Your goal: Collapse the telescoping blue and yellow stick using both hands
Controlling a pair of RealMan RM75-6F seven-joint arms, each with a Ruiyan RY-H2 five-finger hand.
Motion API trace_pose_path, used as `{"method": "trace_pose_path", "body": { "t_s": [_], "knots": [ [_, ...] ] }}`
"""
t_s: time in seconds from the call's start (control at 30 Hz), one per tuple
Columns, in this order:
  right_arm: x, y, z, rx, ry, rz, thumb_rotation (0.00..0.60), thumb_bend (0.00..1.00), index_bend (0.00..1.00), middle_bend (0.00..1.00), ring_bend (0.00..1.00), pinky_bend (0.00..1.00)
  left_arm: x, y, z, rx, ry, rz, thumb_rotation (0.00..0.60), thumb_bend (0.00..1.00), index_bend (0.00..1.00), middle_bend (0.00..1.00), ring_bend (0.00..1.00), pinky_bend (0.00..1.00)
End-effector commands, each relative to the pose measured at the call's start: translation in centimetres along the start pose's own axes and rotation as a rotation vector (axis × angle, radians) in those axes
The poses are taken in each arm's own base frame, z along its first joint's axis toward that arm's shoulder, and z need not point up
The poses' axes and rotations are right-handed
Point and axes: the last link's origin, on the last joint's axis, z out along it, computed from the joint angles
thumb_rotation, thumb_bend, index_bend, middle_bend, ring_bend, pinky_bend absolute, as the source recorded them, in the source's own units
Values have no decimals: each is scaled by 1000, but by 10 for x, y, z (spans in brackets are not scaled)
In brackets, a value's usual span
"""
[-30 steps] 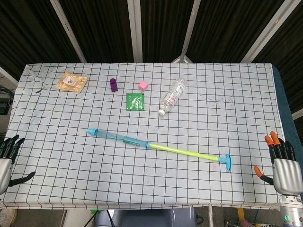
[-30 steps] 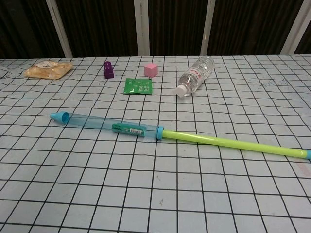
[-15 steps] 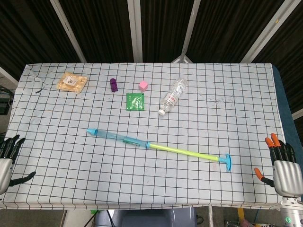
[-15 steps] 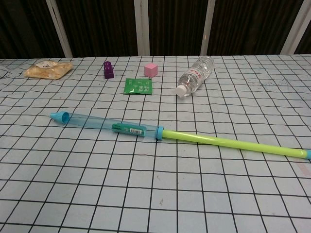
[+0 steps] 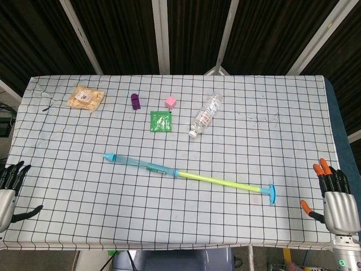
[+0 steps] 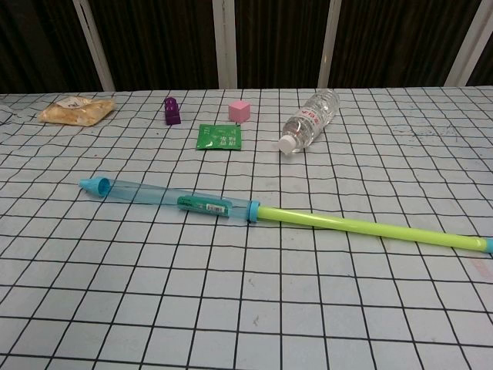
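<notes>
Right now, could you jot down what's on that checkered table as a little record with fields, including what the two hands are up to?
stick: telescoping stick, fully extended, lying diagonally across the table; blue tube toward the left, yellow rod toward the right, blue T-handle at the right end
left hand: left hand at the table's near left edge, holds nothing
right hand: right hand at the near right edge, fingers apart, holds nothing
far side: snack packet, purple block, pink cube, green sachet, plastic bottle on its side
task progress: stick untouched
</notes>
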Motion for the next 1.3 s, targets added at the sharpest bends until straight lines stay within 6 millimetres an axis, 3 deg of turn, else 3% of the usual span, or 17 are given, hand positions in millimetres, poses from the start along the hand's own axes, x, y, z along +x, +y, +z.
{"method": "trace_pose_path", "body": {
  "t_s": [0.03,0.23,0.37,0.6,0.8,1.0,1.3],
  "knots": [
    [-1,-1,-2,13,-7,1,600,272,0,0,0,0,0,0,0,3,2,-5,600,114,0,0,0,0],
    [-10,-14,-1,62,-46,4,600,272,0,1,0,0,0,1,0,2,-5,-10,600,114,0,0,0,0],
    [-16,-31,11,96,-66,47,600,272,14,81,0,0,0,2,0,-3,-3,-5,600,114,0,0,0,0],
    [-39,-60,35,127,-107,24,600,271,279,279,0,0,-1,2,0,-4,-3,1,600,114,0,0,0,0],
    [-64,-79,50,124,-146,-20,600,271,324,327,3,0,-2,2,1,-5,-6,3,600,114,0,0,0,0],
    [-88,-89,59,107,-172,-82,600,272,419,332,3,0,-2,4,1,-19,-6,3,600,114,0,0,0,0],
    [-107,-84,67,68,-194,-135,600,271,463,367,21,0,-2,3,1,-27,-12,-1,600,113,0,0,0,0]
  ]
}}
